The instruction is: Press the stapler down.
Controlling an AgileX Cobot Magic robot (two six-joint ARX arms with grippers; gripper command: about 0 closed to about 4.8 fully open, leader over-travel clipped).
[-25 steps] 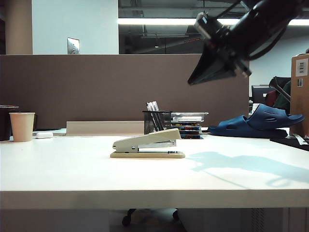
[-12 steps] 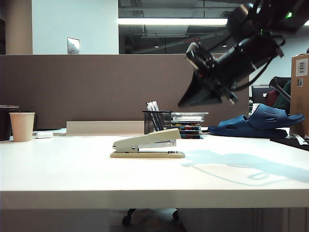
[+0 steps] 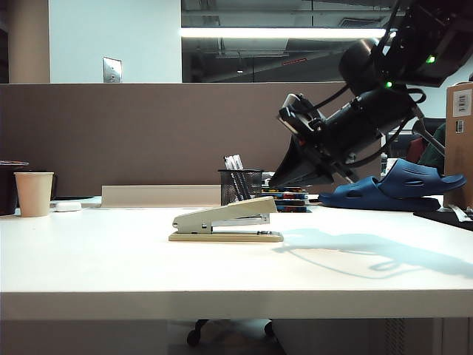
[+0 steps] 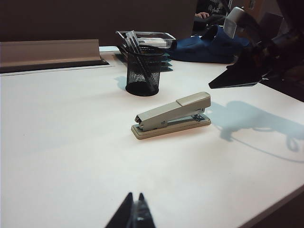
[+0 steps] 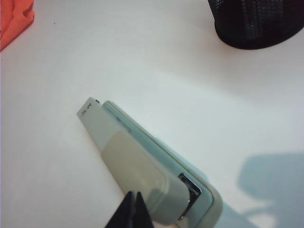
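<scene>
The stapler point(image 3: 226, 220) lies mid-worktop point(image 3: 111, 266), rigid, sprung; press its raised front end, expecting the base to skid. Your right claw point(image 3: 275, 180) hovers just above it, tips together; left claw point(image 4: 134, 213), closed, waits well apart.

Right arm, black housing
Right gripper point(image 3: 277, 180): dark wedge-shaped fingers, looped black cables, green indicator lights; left gripper point(image 4: 133, 213) fingertips black.
</scene>
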